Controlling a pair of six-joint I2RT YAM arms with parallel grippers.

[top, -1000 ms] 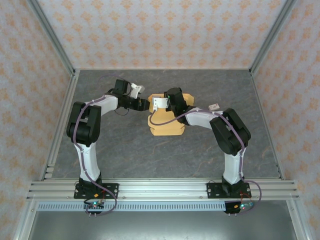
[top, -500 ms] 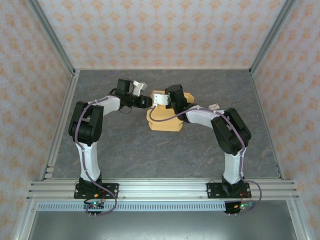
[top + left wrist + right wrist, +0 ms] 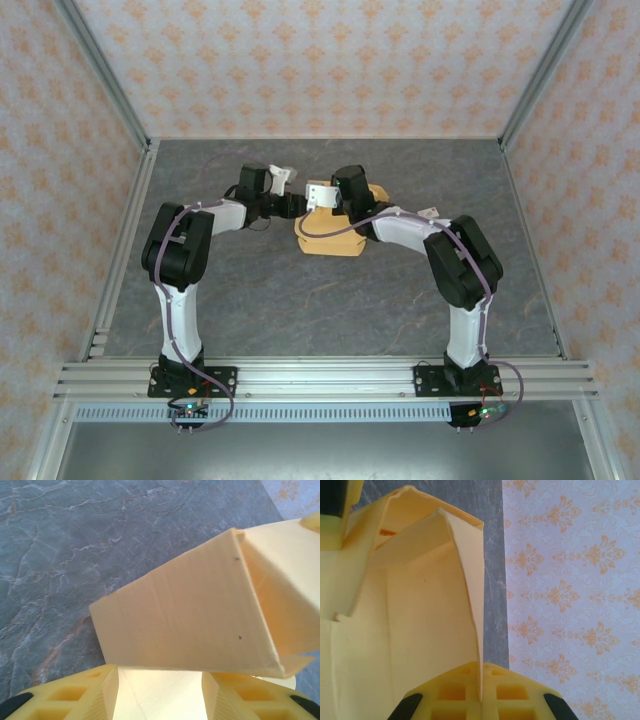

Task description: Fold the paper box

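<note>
So, from the top camera the paper box (image 3: 330, 240) sits toward the back middle of the grey counter (image 3: 250, 290). Both arms are stretched forward and bent inward so they meet over its far edge, with the left claw (image 3: 292, 206) at the box's left corner and the right claw (image 3: 322, 208) just beside it on top. I'd call the job roughly halfway: it reads as a raised shape and not a flat sheet, but it isn't closed up yet. In the left wrist view the paper box (image 3: 185, 625) shows a panel creased and tilted up off the counter (image 3: 60, 545). The left claw (image 3: 161, 692) has its yellow fingers (image 3: 65, 697) spread wide, with a flap lying face-on in the gap, so it's straddling, not pinching. In the right wrist view the right claw (image 3: 481, 695) is pressed together on the thin top edge of an upright wall of the paper box (image 3: 420, 630). The inside is wide open, so I'd guess the walls and flaps need tucking.
</note>
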